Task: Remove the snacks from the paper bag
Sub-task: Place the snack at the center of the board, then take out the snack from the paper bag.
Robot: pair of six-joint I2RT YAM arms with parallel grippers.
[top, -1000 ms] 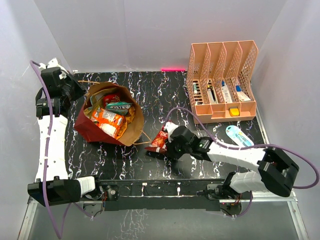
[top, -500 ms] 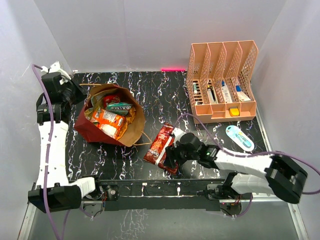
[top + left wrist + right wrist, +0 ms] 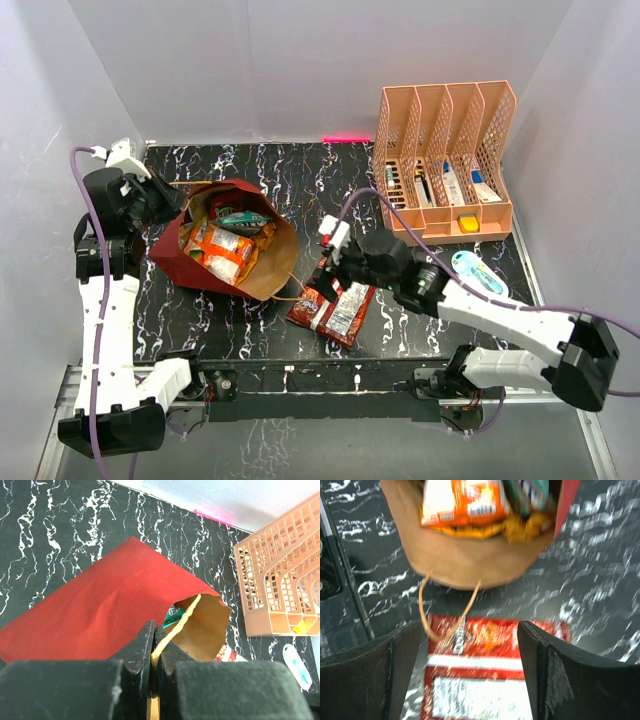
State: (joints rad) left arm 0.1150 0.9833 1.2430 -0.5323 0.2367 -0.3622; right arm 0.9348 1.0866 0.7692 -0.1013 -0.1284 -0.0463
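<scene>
The paper bag (image 3: 180, 262) is laid on its side at the left of the table (image 3: 300, 175), dark red outside, brown kraft inside, w/ its mouth turned toward the right and near edge. Several snacks are seen inside the mouth: an orange packet (image 3: 215, 245) in front, a teal-green packet (image 3: 240, 217) behind it, and a red one at the back, partly hidden. A further red snack packet (image 3: 340, 310) is laid flat on the table just outside the mouth, near the front edge and apart from the bag's rim.

The bag's twisted handle (image 3: 186, 614) is clamped btwn the jaws of the left gripper (image 3: 155, 637), which are pressed together on it at the bag's far-left side.

The right gripper (image 3: 470, 645) is held above the red snack packet, jaws wide apart, w/ nothing btwn them. In the right wrist view, which is blurred, the packet is framed btwn the two fingers, and the bag's other handle (image 3: 425, 611) is draped over the packet's top edge.

At the far right a peach file organiser (image 3: 445, 160) is stood. A white-and-blue oval packet (image 3: 478, 272) is laid in front of it, beside the right arm.
</scene>
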